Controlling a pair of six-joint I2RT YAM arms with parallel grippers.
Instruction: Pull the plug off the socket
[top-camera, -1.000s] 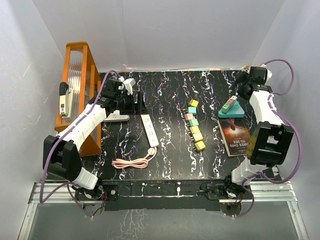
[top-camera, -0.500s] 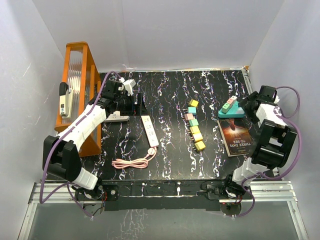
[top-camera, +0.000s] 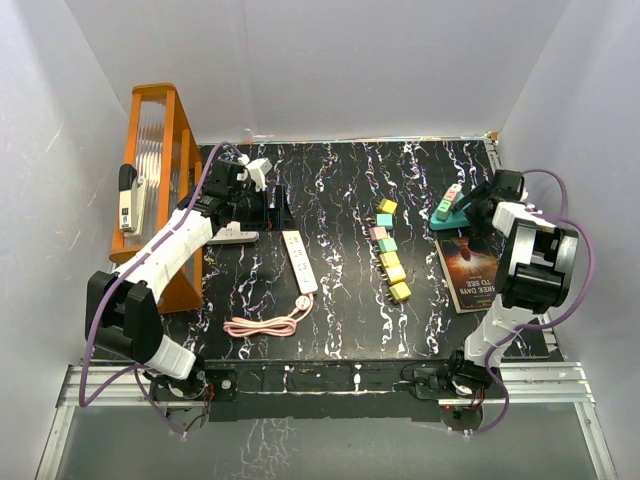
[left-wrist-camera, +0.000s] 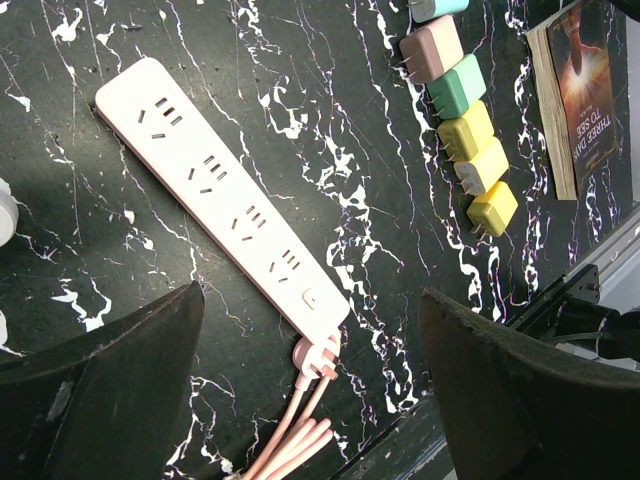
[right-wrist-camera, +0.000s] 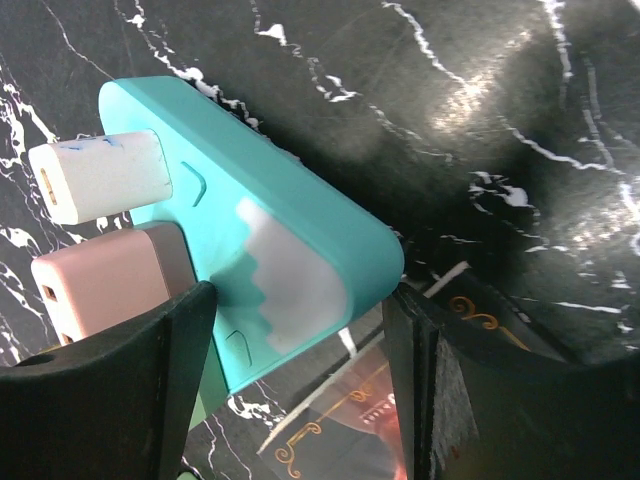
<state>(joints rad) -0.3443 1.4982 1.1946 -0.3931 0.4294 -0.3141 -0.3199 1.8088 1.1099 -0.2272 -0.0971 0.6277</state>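
Since 1.0 s ago my right arm has swung in from the back right corner and the right gripper (top-camera: 481, 203) now sits against the teal socket (right-wrist-camera: 300, 230), which has shifted a little toward the back; left arm unchanged. Socket sits on the black marbled table (top-camera: 340, 320) at the right side, just behind the far end of the book (top-camera: 468, 265). Right wrist view: socket is a flat teal block with rounded corners, a pale glare patch on its face, and shallow chevron marks. 3 plugs are seated in its left part: a white plug (right-wrist-camera: 95, 175) above, a pink plug (right-wrist-camera: 105, 275) just below it, both blocky, both pushed fully in. A sliver of the third, a green plug, shows under the pink one. Right fingers (right-wrist-camera: 120, 380) stand apart on either side of the socket's near end, not on a plug; cannot tell whether they are clamping the block or only straddling it. Left gripper (left-wrist-camera: 310, 300) hangs over the pinkish power strip (left-wrist-camera: 220, 195) at the left, fingers spread wide, holding nothing. Row of loose coloured plugs (top-camera: 390, 250) lies mid-table, well apart from the socket.
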